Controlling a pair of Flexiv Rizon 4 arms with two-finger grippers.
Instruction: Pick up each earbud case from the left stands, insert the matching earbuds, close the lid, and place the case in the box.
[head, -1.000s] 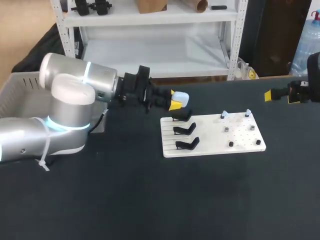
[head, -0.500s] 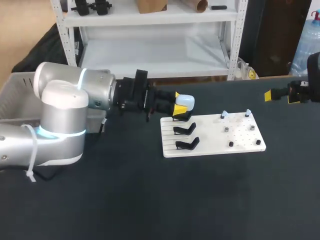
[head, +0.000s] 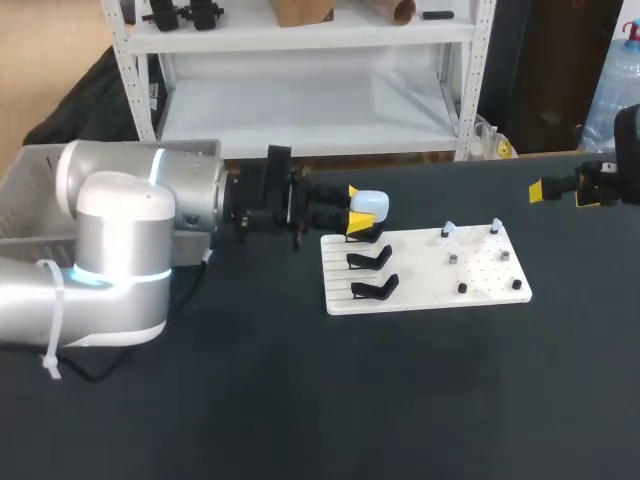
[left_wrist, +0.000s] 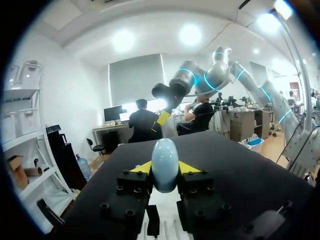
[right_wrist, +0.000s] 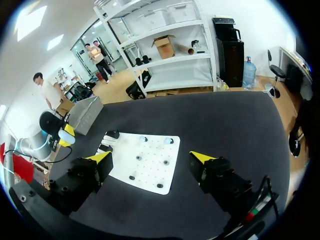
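The left arm comes in from the left side of the head view. Its left gripper (head: 356, 212) sits a little above the middle of the picture, and it is squeezing a pale blue earbud case (head: 369, 204) between its two yellow tips. In the left wrist view the earbud case (left_wrist: 165, 162) stands up between the fingers of the left gripper (left_wrist: 165, 169), touched on both sides.

The case is held just above the top one of three black stands (head: 368, 260) on the left part of a white board (head: 425, 280). Two small pale earbuds (head: 448, 230) sit on pegs near the board's top right. A grey box (head: 35, 185) is at the far left, behind the arm.

The right gripper (head: 560, 189) is at the right edge of the dark table (head: 300, 400), well apart from the board. In the right wrist view the right gripper (right_wrist: 150, 157) has its fingers spread wide and holds nothing.
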